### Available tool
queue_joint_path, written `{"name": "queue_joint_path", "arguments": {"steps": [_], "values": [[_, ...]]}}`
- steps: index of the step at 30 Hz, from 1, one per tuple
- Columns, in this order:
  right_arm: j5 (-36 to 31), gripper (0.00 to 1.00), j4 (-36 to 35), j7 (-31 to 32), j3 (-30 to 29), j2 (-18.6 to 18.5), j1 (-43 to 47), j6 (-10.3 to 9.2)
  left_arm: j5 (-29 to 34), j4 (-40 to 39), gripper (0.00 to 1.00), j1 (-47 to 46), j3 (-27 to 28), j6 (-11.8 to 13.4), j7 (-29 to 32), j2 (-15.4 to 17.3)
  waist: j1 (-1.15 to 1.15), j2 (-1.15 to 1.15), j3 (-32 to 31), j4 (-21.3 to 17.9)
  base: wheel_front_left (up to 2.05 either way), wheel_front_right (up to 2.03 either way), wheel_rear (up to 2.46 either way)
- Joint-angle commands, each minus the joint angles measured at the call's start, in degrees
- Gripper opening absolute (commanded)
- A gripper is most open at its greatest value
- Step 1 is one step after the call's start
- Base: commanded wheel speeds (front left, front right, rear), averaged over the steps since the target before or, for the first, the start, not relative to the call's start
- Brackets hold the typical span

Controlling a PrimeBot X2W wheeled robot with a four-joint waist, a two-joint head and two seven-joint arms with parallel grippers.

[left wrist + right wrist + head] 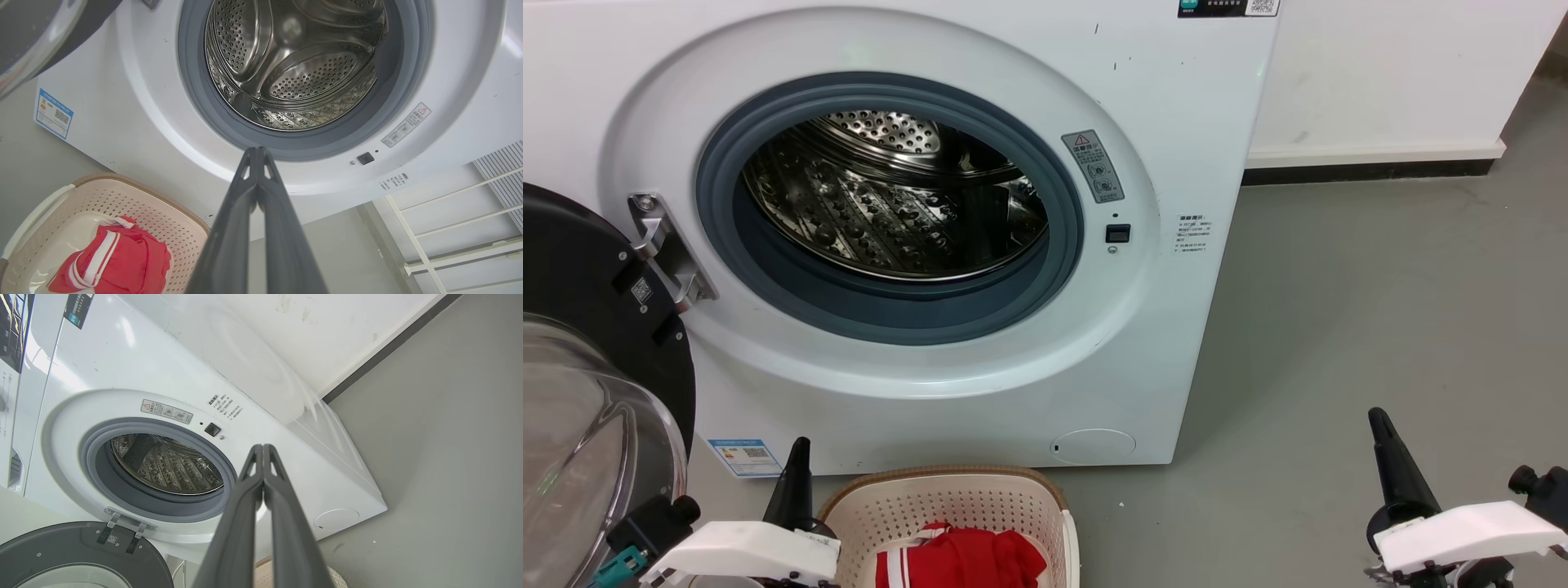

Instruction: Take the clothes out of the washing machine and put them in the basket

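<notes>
Head view: we see the large white front-loading washing machine [947,384], its black-framed glass door [580,269] swung open. Bright red fabric clothes [968,563] with white-striped trim lie in the cream perforated plastic basket [947,498] just before the machine. Our left end effector [801,449] and right end effector [1376,418], also before it, have fingers pressed together.

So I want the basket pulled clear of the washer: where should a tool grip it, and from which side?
Likely the rim of the basket on the side facing the washing machine, from above, one finger inside the wall, one outside. The basket stands upright and open, its wall is thin, and the clothes lie heaped away from that edge.
</notes>
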Motion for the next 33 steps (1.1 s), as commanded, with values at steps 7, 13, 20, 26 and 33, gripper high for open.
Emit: {"name": "queue_joint_path", "arguments": {"steps": [7,13,20,26,33], "values": [[6.1,0.00,0.2,0.9,-0.5,-0.5,-2.1,-0.01,-5.8,0.0,0.00,-2.1,0.5,-0.8,1.1,-0.3,0.00,0.00,0.1,0.2,0.00,0.00,0.00],[10.3,0.00,0.8,1.5,-0.7,-0.5,-2.5,-0.01,-9.8,0.4,0.00,-2.5,0.9,-1.2,1.9,-0.4,0.00,0.00,0.2,0.3,0.00,0.00,0.00],[14.7,0.00,1.4,2.2,-1.0,-0.5,-3.2,-0.01,-14.3,0.8,0.00,-3.1,1.2,-1.6,2.6,-0.6,0.00,0.00,0.3,0.4,0.00,0.00,0.00],[18.4,0.00,1.8,2.7,-1.3,-0.5,-3.7,-0.01,-17.9,1.2,0.00,-3.5,1.4,-1.9,3.3,-0.7,0.00,0.00,0.4,0.6,0.00,0.00,0.00],[22.4,0.00,2.4,3.4,-1.6,-0.5,-4.2,-0.01,-21.8,1.5,0.00,-4.0,1.7,-2.2,4.1,-0.9,0.00,0.00,0.5,0.7,0.00,0.00,0.00]]}}
